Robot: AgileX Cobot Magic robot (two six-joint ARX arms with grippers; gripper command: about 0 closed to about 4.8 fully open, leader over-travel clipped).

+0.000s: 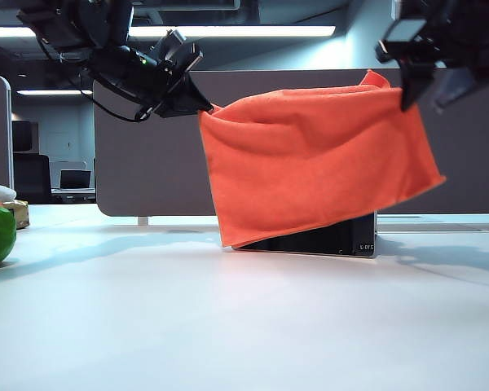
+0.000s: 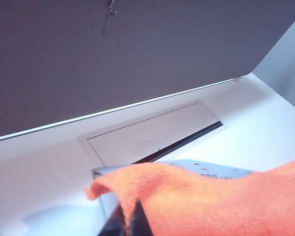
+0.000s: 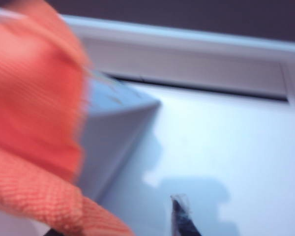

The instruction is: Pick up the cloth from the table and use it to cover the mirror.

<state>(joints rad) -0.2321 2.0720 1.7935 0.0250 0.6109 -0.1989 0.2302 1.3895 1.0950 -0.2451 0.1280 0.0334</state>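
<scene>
While the left gripper (image 1: 205,104) clenches the cloth (image 1: 310,163) over the mirror (image 1: 342,241), the right gripper (image 1: 424,91), upper right, looks released; an uneven drape could slip off.

We view from low, near table (image 1: 228,326) level, facing the partition (image 1: 147,163). Both wrist cameras look down closely from above; all three share the cloth (image 1: 310,163) over the mirror (image 1: 326,240).

From my remote seat I see two black, blocky arms of angular housings, the left pincer (image 1: 202,104) tapering to a dark wedge with thin black cables looping beneath it, the right pincer (image 1: 424,94) ending in dark, pointed fingers (image 3: 184,221).
</scene>
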